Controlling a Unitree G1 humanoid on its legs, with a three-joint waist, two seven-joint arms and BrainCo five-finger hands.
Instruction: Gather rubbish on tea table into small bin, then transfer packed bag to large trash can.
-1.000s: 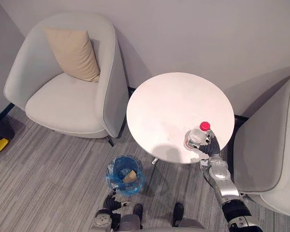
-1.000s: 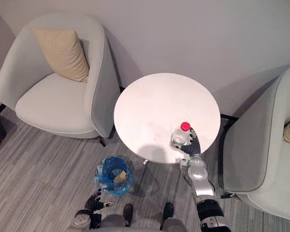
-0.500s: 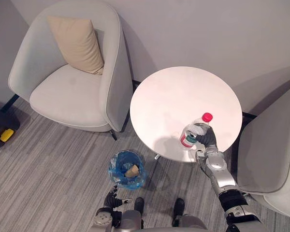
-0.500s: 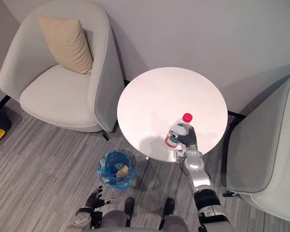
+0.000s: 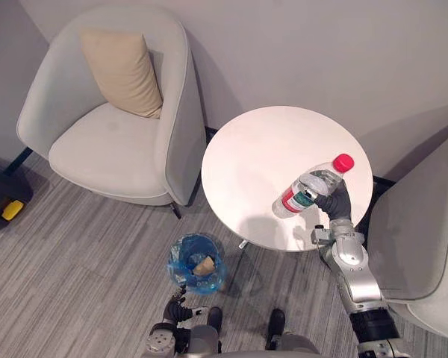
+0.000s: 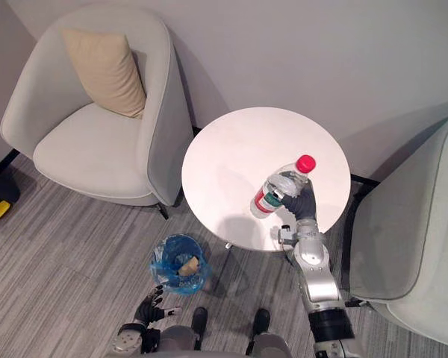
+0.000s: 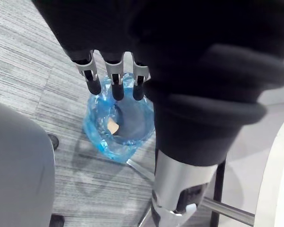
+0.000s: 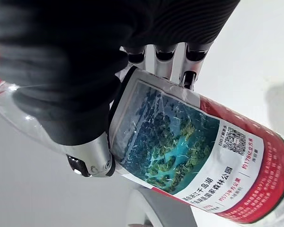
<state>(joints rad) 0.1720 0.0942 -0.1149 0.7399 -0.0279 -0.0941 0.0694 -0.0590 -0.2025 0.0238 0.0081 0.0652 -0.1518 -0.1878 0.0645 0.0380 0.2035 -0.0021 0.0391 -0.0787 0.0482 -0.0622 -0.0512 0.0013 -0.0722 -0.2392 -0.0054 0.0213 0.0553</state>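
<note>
Firmly, the right hand [image 6: 305, 203] had its fingers curled round a clear plastic bottle [image 6: 278, 186] with a red cap and a red-edged green label, held tilted above the round white table [image 6: 239, 149]. Lower down, the left hand [image 7: 114, 78] hung with relaxed, straight fingers near the blue-lined small bin [image 5: 174, 261].

The bottle [image 8: 189, 156] label shows small print and a square code
</note>
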